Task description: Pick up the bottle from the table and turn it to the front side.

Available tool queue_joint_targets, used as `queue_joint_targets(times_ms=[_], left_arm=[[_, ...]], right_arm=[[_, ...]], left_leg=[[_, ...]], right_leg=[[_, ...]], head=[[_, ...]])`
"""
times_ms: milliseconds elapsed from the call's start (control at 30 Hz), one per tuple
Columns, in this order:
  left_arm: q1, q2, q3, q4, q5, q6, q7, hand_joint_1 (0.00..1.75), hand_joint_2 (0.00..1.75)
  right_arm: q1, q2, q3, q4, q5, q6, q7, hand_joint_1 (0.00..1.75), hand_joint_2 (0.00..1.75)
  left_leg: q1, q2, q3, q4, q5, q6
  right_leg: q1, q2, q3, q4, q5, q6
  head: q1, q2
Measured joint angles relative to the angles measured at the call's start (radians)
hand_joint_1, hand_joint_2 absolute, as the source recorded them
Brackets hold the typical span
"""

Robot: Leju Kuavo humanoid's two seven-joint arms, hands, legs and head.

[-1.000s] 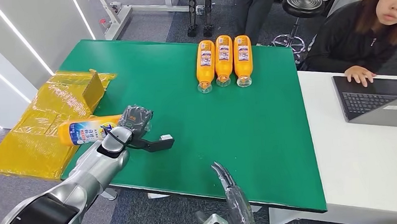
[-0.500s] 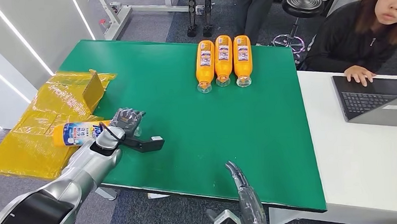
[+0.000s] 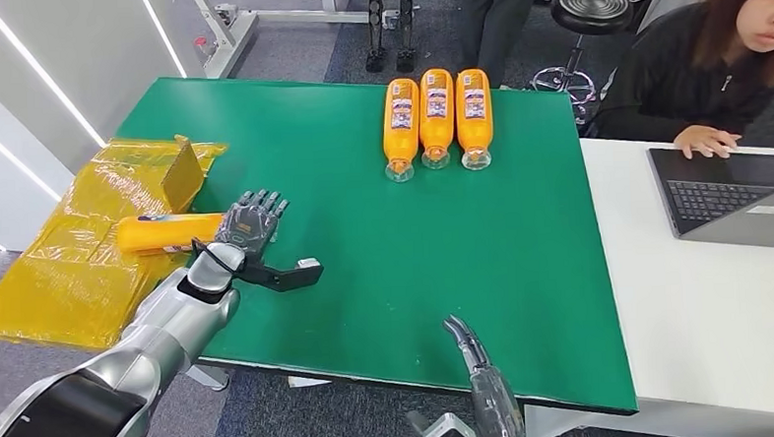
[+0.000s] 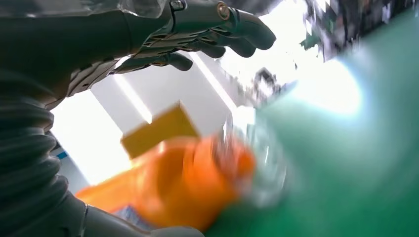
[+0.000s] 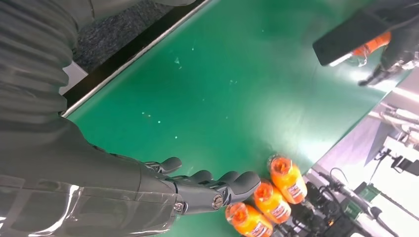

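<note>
At the far left, yellow wrapped packages (image 3: 65, 262) lay partly over the tabletop (image 3: 523, 262) edge, just beside the left hand (image 3: 250, 222). The bottle (image 3: 167, 232) lay on its side at the left edge of the tabletop, partly over the packages, its plain orange side upward. Its cap end pointed toward the left hand and sat under or against the palm; contact could not be confirmed. In the left wrist view the bottle (image 4: 183, 182) appeared blurred just beyond the palm, not enclosed by the fingers (image 4: 217, 29). The left hand was spread, fingers apart and extended, holding nothing. The wrist camera's black mount projected sideways toward the right hand.

The right hand (image 3: 468, 348) was near the front edge of the tabletop, well apart from the left hand. In the right wrist view its fingers (image 5: 217, 185) were extended and slightly apart above the green surface, holding nothing.

Ahead of both hands, well apart from them, three orange bottles (image 3: 436, 118) lay side by side near the far edge, caps toward the robot. To the right of the right hand, a person (image 3: 721, 56) sat at a white desk (image 3: 703, 333) with one hand beside a laptop (image 3: 737, 198).
</note>
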Motion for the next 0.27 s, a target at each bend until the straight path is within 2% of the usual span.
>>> queue_joint_targets(times_ms=[100,167,267], left_arm=[[-0.007,-0.032,0.013,-0.002,0.035,0.198,-0.04,0.0,1.75],[-0.01,-0.058,0.033,-0.012,0.081,0.309,-0.101,0.0,1.75],[0.0,-0.091,0.074,-0.057,0.167,0.383,-0.234,0.0,1.75]], right_arm=[[0.012,0.003,-0.013,-0.005,0.007,-0.025,0.002,0.0,1.75],[0.02,0.005,-0.023,-0.006,0.02,-0.042,0.002,0.0,1.75],[0.032,0.008,-0.039,-0.006,0.05,-0.076,-0.001,0.0,1.75]], left_leg=[[0.0,-0.001,0.0,0.0,0.0,0.0],[0.0,0.0,0.0,0.0,0.0,0.0],[-0.001,0.0,0.0,0.0,0.0,0.0]], right_leg=[[0.0,-0.001,0.001,0.0,0.0,0.0],[0.0,-0.001,0.001,0.0,0.0,0.0],[-0.001,-0.001,0.001,-0.001,0.0,0.0]], head=[[0.0,0.0],[0.0,0.0],[0.0,0.0]])
